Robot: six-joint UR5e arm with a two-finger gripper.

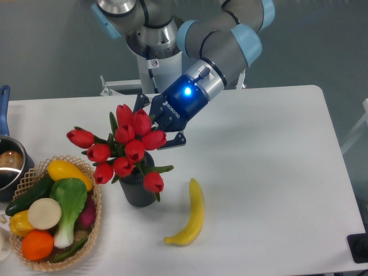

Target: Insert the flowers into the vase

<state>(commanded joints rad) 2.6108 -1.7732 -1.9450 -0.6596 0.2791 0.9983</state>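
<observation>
Single fixed camera, high front view (angled down), facing arm base

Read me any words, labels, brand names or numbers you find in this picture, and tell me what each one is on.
"ROBOTIQ": white letters on the black body of the gripper, small and tilted, only just readable.
Small round red and white sticker on the robot arm's base: too small to read.
Nothing readable on the vase, flowers, banana, basket or pot.
</observation>
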